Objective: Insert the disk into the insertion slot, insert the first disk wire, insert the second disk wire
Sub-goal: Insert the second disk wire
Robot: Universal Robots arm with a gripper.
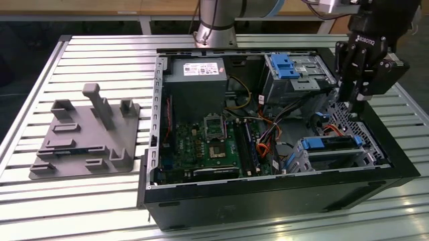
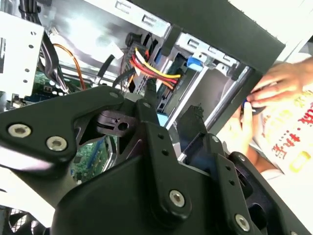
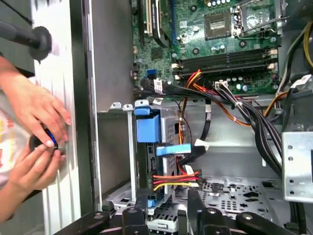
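Currently end effector [image 1: 353, 103] hangs over the case [image 1: 268, 193] at 2 o'clock in the exterior view, jaws apart, gripping nothing. Disk [image 1: 333, 142] sits in the slot [image 1: 338, 159] at 4 o'clock. Red-yellow wires [image 3: 171, 178] lie close to the jaws in the first wrist view.

Setting was a robotics lab: slatted aluminium table [image 1: 100, 55], robot arm [image 1: 216, 22] mounted on it, opened computer case [image 1: 268, 193], grey fixture plate [image 1: 70, 153].

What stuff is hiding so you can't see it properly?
Exterior view: the walls of the insertion slot hide most of the disk.
First wrist view: the hands cover a small dark thing they hold.
Second wrist view: the pincer blocks much inside the computer case.
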